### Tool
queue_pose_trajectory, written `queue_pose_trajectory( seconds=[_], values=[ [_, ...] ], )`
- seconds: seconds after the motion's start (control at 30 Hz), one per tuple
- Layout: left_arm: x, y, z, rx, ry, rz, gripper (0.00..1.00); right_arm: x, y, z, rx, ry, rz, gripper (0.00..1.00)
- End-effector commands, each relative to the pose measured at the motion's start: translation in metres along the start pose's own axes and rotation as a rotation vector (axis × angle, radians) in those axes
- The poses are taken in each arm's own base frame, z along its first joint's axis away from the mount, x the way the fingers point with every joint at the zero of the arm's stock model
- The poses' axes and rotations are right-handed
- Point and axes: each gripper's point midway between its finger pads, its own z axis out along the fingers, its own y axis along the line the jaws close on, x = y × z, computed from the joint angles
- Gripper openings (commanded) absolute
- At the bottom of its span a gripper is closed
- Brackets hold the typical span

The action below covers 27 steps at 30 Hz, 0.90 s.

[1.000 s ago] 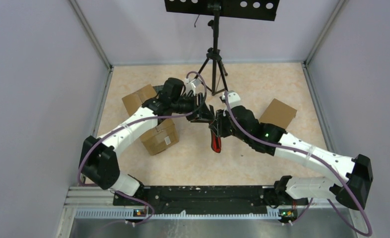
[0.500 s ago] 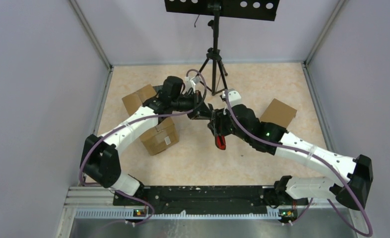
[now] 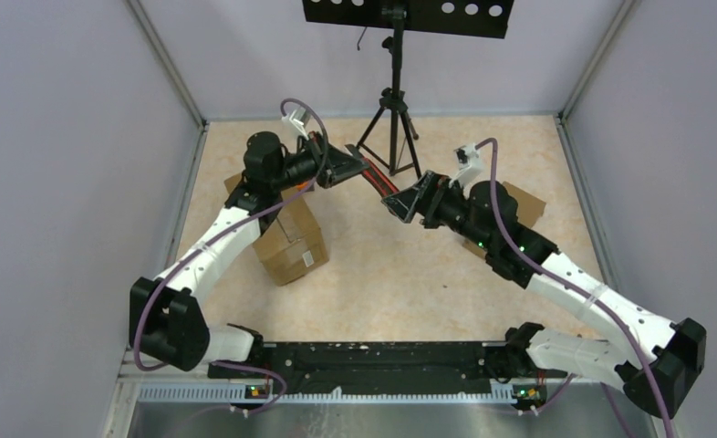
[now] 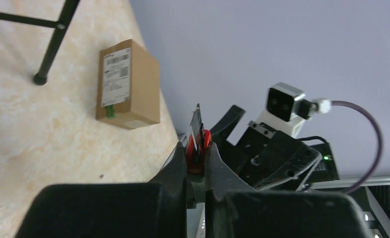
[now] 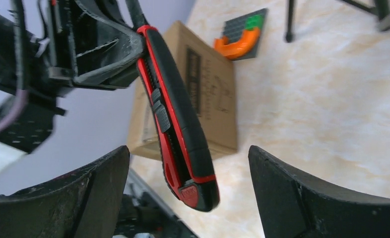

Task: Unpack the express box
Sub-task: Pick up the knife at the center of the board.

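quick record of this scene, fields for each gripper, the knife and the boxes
left gripper: shut on utility knife, raised above table
right gripper: open, facing the knife, not touching it
utility knife: red and black, held at one end, in mid-air
left box: cardboard, beside left arm
right box: cardboard, partly under right arm

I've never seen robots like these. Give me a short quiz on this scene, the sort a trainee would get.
1. What does the left tool grip?
A) a knife
B) a cup
C) a spoon
2. True or false: the right tool is clamped on the knife.
3. Fill in: the knife's handle is black and ____.

Key:
1. A.
2. False. Its fingers stand wide apart on either side of the knife, without touching it.
3. Red.
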Motion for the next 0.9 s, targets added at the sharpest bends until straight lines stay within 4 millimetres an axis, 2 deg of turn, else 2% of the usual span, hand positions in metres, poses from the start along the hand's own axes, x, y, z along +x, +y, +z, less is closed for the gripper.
queue_pose_trajectory(
  seconds=[0.0, 0.17, 0.33, 0.5, 0.53, 0.63, 0.7, 0.77, 0.87],
  values=[
    [-0.014, -0.046, -0.008, 0.178, -0.095, 0.014, 0.00, -0.021, 0.053, -0.002, -0.252, -0.069, 0.183, 0.85],
    [-0.019, -0.052, -0.012, 0.199, -0.147, -0.006, 0.00, -0.027, 0.063, -0.001, -0.328, -0.109, 0.290, 0.73],
    [-0.018, -0.050, -0.014, 0.194, -0.160, -0.019, 0.00, -0.039, 0.064, -0.002, -0.338, -0.166, 0.326, 0.53],
    [-0.014, -0.051, -0.017, 0.203, -0.154, -0.019, 0.00, -0.041, 0.057, 0.004, -0.283, -0.179, 0.317, 0.36],
    [-0.013, -0.051, -0.018, 0.204, -0.153, -0.018, 0.00, -0.043, 0.054, 0.005, -0.270, -0.188, 0.311, 0.29],
    [-0.008, -0.051, -0.020, 0.209, -0.142, -0.004, 0.02, -0.048, 0.050, 0.007, -0.232, -0.209, 0.283, 0.00],
    [-0.005, -0.050, -0.021, 0.204, -0.129, 0.010, 0.12, -0.050, 0.050, 0.007, -0.219, -0.211, 0.249, 0.00],
    [-0.002, -0.048, -0.023, 0.189, -0.120, 0.034, 0.40, -0.053, 0.049, 0.004, -0.203, -0.213, 0.221, 0.00],
    [0.001, -0.041, -0.024, 0.139, -0.109, 0.099, 0.64, -0.056, 0.046, -0.004, -0.167, -0.215, 0.172, 0.00]
  ],
)
